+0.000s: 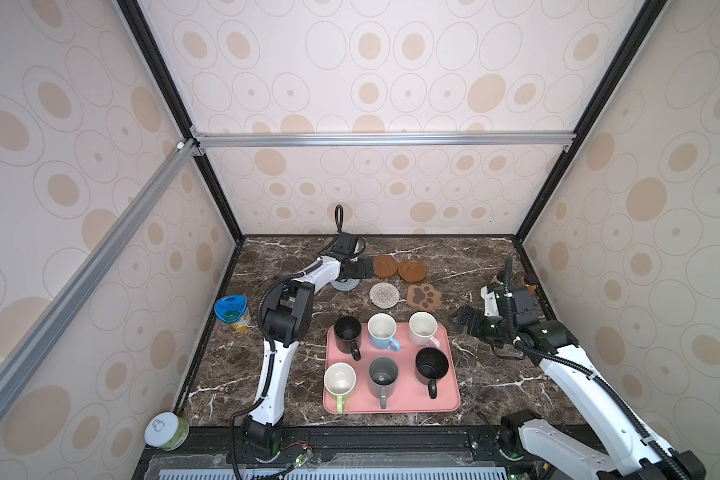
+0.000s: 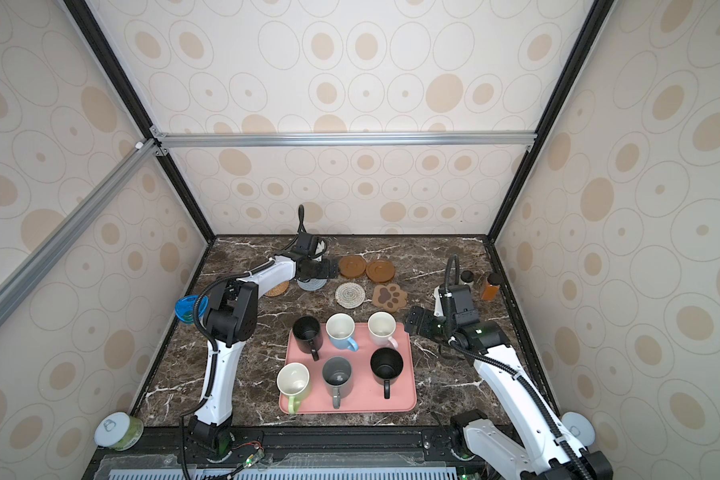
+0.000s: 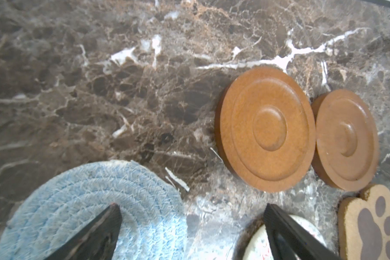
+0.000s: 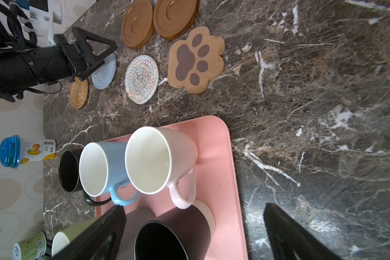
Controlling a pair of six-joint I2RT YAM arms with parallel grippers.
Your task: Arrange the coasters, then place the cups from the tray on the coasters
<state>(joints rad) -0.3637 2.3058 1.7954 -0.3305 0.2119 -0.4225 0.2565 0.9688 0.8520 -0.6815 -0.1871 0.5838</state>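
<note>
Six coasters lie at the back of the table: two brown discs (image 1: 384, 266) (image 1: 412, 271), a cream woven one (image 1: 384, 295), a paw-shaped one (image 1: 424, 297), a blue-grey one (image 1: 346, 285) and a tan rattan one (image 2: 277, 289). The pink tray (image 1: 408, 399) holds the cups: black (image 1: 347, 332), light blue (image 1: 382, 330), pale pink (image 1: 422, 328), black (image 1: 431, 365), grey (image 1: 383, 376), light green (image 1: 340, 382). My left gripper (image 1: 364, 269) (image 3: 191, 207) is open and empty, between the blue-grey coaster (image 3: 88, 202) and the near disc (image 3: 266, 128). My right gripper (image 1: 460, 320) (image 4: 194, 207) is open and empty beside the tray's right rim.
A blue-lidded can (image 1: 231, 312) stands at the left wall and a green can (image 1: 167, 431) at the front left corner. An amber bottle (image 1: 531, 282) stands at the right wall. A white-lidded can (image 2: 577, 428) sits at the front right. Patterned walls close in three sides.
</note>
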